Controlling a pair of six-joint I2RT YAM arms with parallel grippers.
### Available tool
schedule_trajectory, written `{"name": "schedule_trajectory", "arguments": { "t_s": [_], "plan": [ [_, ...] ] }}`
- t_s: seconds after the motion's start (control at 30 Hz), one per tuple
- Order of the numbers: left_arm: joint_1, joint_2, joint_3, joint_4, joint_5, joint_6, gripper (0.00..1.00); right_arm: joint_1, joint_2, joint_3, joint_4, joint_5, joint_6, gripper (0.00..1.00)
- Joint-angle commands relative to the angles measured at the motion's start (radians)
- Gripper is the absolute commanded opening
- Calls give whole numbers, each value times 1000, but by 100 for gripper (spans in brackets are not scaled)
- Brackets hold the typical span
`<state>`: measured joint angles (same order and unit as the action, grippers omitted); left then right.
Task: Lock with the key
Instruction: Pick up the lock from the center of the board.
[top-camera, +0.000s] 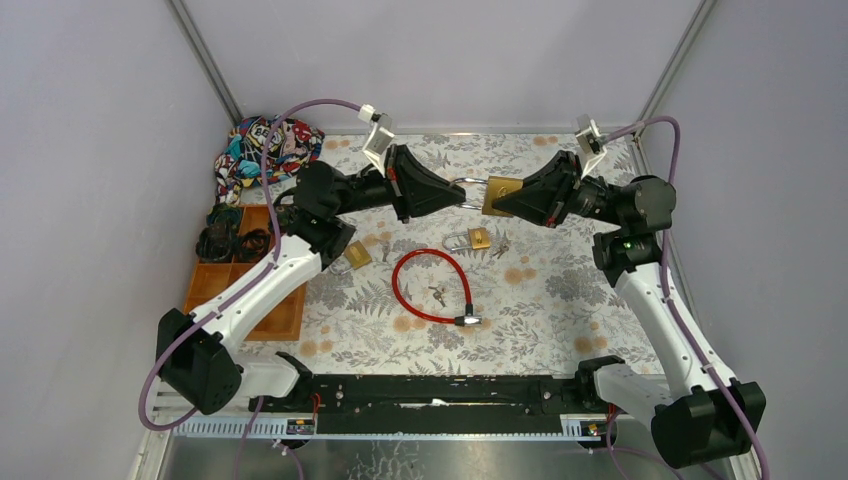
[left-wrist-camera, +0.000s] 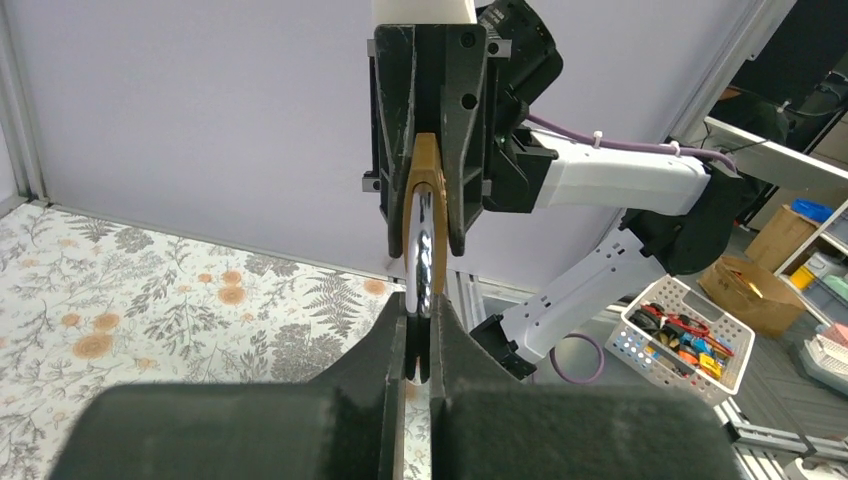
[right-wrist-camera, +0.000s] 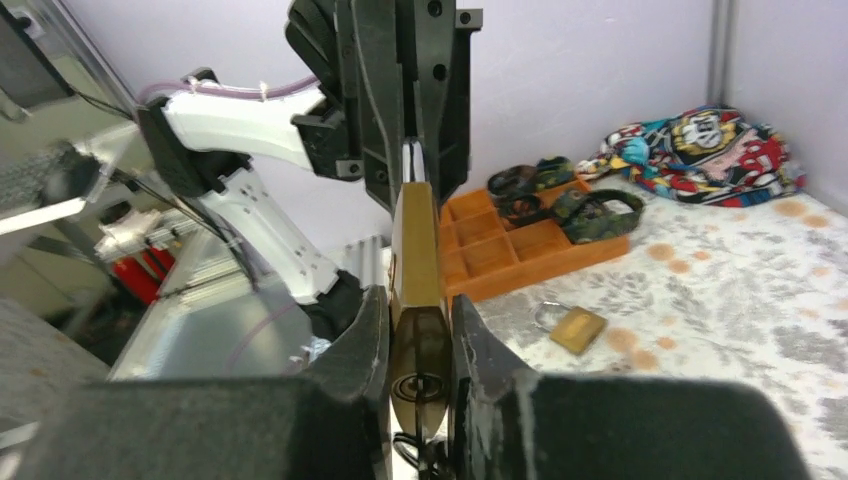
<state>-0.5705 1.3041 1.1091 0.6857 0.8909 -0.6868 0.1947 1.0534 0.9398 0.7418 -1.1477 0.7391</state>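
held padlock (top-camera: 497, 192): brass body, lifted clear of the table, hanging between the two grippers above the far middle of the cloth.
left gripper (top-camera: 456, 192): fingers pinched narrow on the silver shackle (left-wrist-camera: 428, 250); the left wrist view shows the steel loop running between the two pads.
right gripper (top-camera: 503, 203): fingers closed in on the two flat faces of the brass body; in the right wrist view both pads (right-wrist-camera: 372, 320) touch the body.
keyhole (right-wrist-camera: 420, 385): on the padlock's end face, towards the right wrist camera. I cannot tell whether a key sits in it.
keys (top-camera: 437, 294): small bunch flat on the table, inside the loop of the red cable lock (top-camera: 408, 268), well apart from both grippers.
second keys (top-camera: 500, 247): on the cloth just beside the small padlock (top-camera: 472, 238), below the held padlock in the top view.
third padlock (top-camera: 356, 256): brass, lying by the left arm's forearm, near the tray.
orange tray (top-camera: 262, 318): left edge of the table, dark straps (right-wrist-camera: 560, 200) in its far compartments.
patterned fabric (top-camera: 262, 150): bundled in the far left corner.
table (top-camera: 560, 290): covered with a floral cloth.
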Motion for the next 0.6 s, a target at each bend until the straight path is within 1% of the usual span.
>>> {"name": "schedule_trajectory", "arguments": {
  "t_s": [0.0,0.07,0.1,0.13,0.17,0.2,0.3,0.37,0.47,0.5,0.57],
  "plan": [
    [-22,-41,8,144,-14,1,0,-5,-20,51,62,50,33,0],
    [-30,-48,-5,142,-9,20,0,-4,-22,61,61,42,36,0],
    [-31,-52,-10,139,-6,25,10,-5,-21,70,58,31,40,0],
    [-31,-57,-15,129,-2,34,24,-8,-19,83,49,11,36,0],
    [-28,-64,-20,121,0,51,32,-12,-16,98,32,-12,29,0],
    [-20,-73,-27,115,4,69,37,-18,-11,117,4,-38,16,0],
    [17,-92,-26,81,25,100,45,-27,9,180,-110,-129,-39,0],
    [38,-100,-14,28,42,133,45,-32,16,213,-156,-178,-64,0],
    [43,-113,2,-108,54,236,47,-34,22,260,-249,-192,-130,0],
    [43,-114,2,-129,56,242,48,-34,24,267,-267,-193,-145,0],
    [37,-107,7,-129,63,223,49,-34,27,265,-250,-188,-135,0]
  ]
}}
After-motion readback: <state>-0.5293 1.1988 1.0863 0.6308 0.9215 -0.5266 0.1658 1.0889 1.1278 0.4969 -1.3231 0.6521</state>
